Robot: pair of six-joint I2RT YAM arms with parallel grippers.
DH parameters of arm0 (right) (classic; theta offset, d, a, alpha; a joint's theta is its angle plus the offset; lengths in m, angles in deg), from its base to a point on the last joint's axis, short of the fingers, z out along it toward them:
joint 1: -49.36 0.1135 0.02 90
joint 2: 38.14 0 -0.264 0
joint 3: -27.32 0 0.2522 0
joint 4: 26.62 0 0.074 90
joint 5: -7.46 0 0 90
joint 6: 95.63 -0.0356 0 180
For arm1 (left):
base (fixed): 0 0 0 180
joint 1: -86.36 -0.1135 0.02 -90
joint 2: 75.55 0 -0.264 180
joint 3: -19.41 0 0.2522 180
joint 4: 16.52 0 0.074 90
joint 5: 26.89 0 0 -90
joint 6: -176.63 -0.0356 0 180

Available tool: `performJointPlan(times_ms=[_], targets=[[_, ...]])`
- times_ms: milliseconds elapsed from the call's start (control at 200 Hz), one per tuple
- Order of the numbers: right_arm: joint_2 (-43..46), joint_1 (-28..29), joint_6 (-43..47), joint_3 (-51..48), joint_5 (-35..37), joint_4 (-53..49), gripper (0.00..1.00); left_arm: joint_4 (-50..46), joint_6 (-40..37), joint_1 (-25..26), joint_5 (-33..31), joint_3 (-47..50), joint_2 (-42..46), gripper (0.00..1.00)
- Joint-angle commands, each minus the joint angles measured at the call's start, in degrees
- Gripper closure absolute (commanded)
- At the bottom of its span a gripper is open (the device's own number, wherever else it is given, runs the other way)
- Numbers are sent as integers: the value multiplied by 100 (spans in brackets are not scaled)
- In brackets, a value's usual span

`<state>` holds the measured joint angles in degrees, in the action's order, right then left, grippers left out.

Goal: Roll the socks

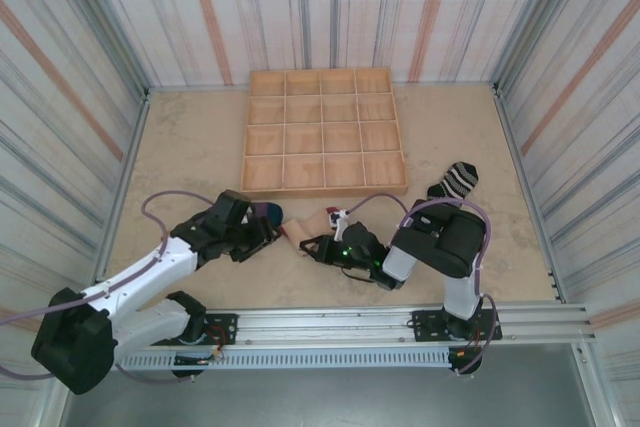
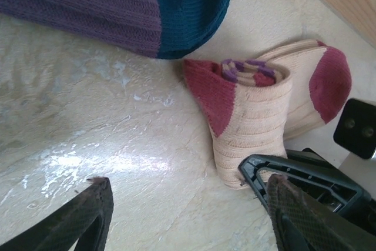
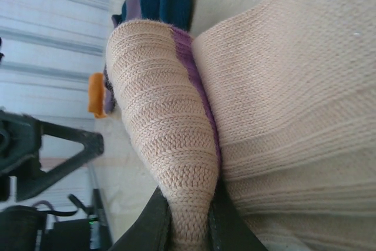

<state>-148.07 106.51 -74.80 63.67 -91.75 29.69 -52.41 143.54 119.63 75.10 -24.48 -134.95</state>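
Note:
The peach sock (image 2: 252,119) with dark-red toe and heel lies partly folded over itself on the table, its purple-striped cuff tucked inside. My right gripper (image 3: 189,227) is shut on a fold of this peach sock (image 3: 164,127), seen from above at the right gripper (image 1: 314,245). My left gripper (image 2: 188,218) hovers open just left of the fold, with bare table between its fingers (image 2: 88,216). The purple sock (image 2: 88,4) with teal toe lies beside it, partly under the left gripper (image 1: 270,232). The black-and-white striped sock (image 1: 455,180) lies apart at the right.
A wooden tray (image 1: 325,132) divided into several compartments stands just behind the socks. Corrugated walls close in the table on three sides. A metal rail (image 1: 400,322) runs along the near edge.

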Motion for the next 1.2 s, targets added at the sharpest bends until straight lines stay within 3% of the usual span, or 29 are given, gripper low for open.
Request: performJointPlan(times_ms=[0, 150, 291, 446, 766, 887, 1122, 1192], targets=[[-527, -99, -1032, -301, -317, -1087, 100, 230, -17, 94, -55, 5, -205, 32], [-583, -333, -1687, -367, -483, -1167, 100, 718, -170, 252, -98, 10, -600, 33], [-428, -493, -1937, -187, -732, -1981, 100, 1219, -335, 411, -146, -80, -1038, 32], [-144, -567, -1995, -157, -685, -2643, 100, 1563, -439, 500, -226, -302, -1605, 32], [2, -678, -1929, -122, -815, -2941, 100, 1939, -427, 531, -366, -682, -2410, 37], [41, -685, -1882, -131, -785, -2934, 100, 1940, -383, 539, -412, -736, -2553, 46], [201, -748, -1558, -101, -739, -2959, 100, 1709, -294, 557, -487, -821, -2681, 80], [338, -762, -1276, -69, -741, -3010, 94, 1513, -310, 557, -487, -902, -2724, 87]])
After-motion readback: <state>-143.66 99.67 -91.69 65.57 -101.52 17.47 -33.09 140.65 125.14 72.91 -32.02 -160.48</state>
